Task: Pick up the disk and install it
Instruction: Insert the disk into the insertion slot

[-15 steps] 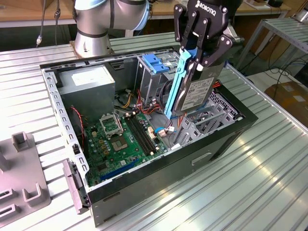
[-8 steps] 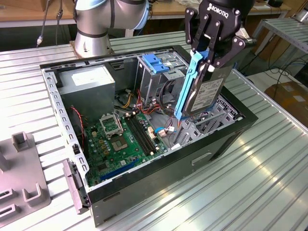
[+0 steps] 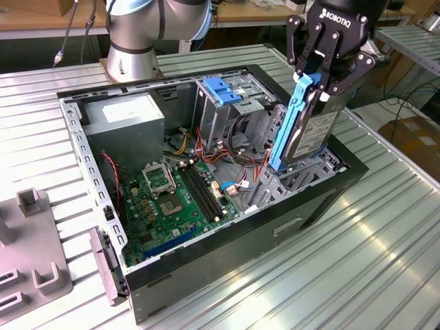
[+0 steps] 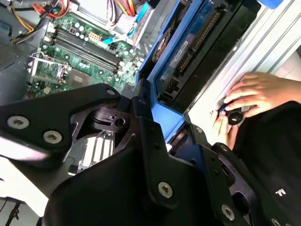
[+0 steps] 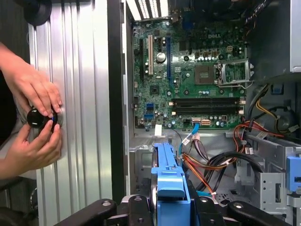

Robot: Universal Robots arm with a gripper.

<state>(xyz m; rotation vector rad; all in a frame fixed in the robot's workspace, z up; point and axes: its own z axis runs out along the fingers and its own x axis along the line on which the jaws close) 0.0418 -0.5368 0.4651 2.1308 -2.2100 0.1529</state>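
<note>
Black pincer (image 3: 313, 86) clamps tight on one disk (image 3: 315, 134), holding it on edge over an open computer case (image 3: 206, 265).
Its fingers grip the disk's blue rail. The disk's lower end sits at the case's end on the exterior view's right and is hard to make out among metal brackets. One motherboard (image 3: 172, 196) lies exposed. In the first wrist view, two hands (image 5: 37, 94) on the counter (image 5: 84, 94) partly cover one black knob (image 5: 36, 117), with the arms cut off.
</note>
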